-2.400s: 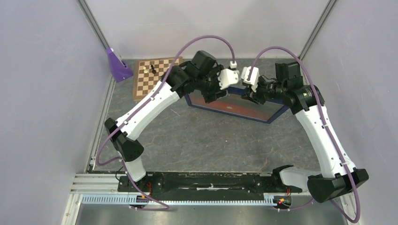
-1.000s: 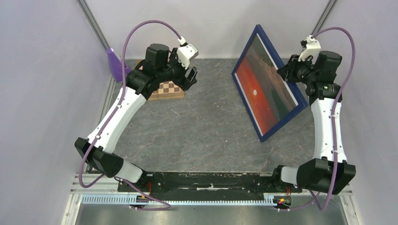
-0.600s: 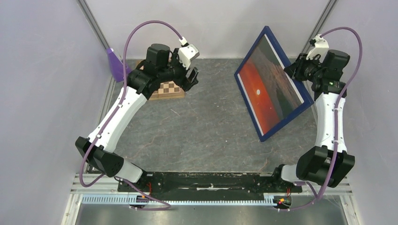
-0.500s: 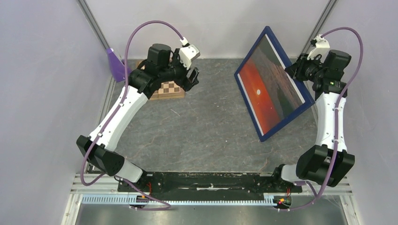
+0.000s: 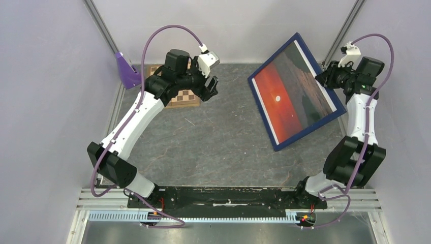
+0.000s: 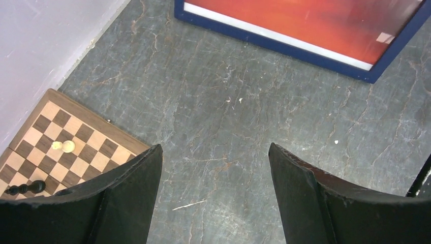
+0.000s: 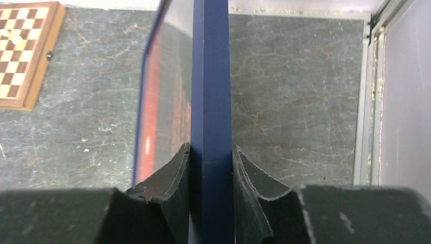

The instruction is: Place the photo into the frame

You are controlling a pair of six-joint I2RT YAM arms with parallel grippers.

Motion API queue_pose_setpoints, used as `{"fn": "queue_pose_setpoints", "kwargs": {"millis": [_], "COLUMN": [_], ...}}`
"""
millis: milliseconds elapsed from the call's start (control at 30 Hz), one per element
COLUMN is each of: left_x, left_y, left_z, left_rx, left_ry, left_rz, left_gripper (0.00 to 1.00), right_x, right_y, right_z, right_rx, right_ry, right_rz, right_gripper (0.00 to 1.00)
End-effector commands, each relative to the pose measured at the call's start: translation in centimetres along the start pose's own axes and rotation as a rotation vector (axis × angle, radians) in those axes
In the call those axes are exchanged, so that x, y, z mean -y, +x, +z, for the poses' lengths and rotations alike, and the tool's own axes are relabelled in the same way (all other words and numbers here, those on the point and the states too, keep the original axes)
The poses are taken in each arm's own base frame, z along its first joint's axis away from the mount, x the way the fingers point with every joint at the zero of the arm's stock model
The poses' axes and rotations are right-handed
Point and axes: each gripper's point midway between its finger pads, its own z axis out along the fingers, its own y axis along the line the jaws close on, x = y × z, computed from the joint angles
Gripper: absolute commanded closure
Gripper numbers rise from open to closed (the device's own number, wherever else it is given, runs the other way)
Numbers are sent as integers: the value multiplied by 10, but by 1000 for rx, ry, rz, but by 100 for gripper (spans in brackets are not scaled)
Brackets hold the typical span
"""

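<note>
The dark blue frame [image 5: 274, 143] stands tilted at the right of the table, its front facing the camera, with the sunset photo [image 5: 289, 96] showing inside it. My right gripper [image 5: 328, 77] is shut on the frame's right edge; in the right wrist view both fingers [image 7: 173, 178] press the blue edge [image 7: 211, 101]. The frame's lower corner rests near the table. My left gripper [image 5: 212, 87] is open and empty, held over the table at the back left beside the chessboard. The left wrist view shows the frame's blue lower edge [image 6: 284, 47] and the photo [image 6: 315, 20] ahead.
A chessboard [image 5: 175, 94] with a few pieces lies at the back left under my left arm; it also shows in the left wrist view [image 6: 56, 147]. A purple stand [image 5: 126, 71] sits in the back left corner. Walls close in left, right and back.
The frame has been lowered toward the table and now leans back flatter, turned more face-up. My right gripper has moved right with it. My left arm has shifted slightly left.
</note>
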Motion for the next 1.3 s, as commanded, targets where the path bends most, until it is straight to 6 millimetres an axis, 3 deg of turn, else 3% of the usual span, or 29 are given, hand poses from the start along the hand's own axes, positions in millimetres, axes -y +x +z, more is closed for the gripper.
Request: {"fn": "queue_pose_setpoints", "kwargs": {"millis": [0, 200, 800, 1000, 1267], "left_x": [3, 4, 23, 28, 31], "left_y": [-8, -1, 4, 4, 6], "left_z": [5, 17, 41, 42, 46], "left_rx": [40, 22, -2, -6, -15], "left_ry": [22, 38, 87, 85, 91], "left_rz": [-23, -35, -36, -23, -22], "left_gripper": [17, 18, 18, 18, 18], "right_x": [29, 34, 35, 39, 41], "right_y": [63, 108, 213, 237, 251], "right_z": [26, 32, 49, 54, 52], "right_rx": [-145, -177, -208, -248, -263], "right_ry": [-43, -126, -319, -327, -333], "right_rz": [-74, -7, 243, 290, 312], "right_gripper": [100, 100, 96, 86, 59]}}
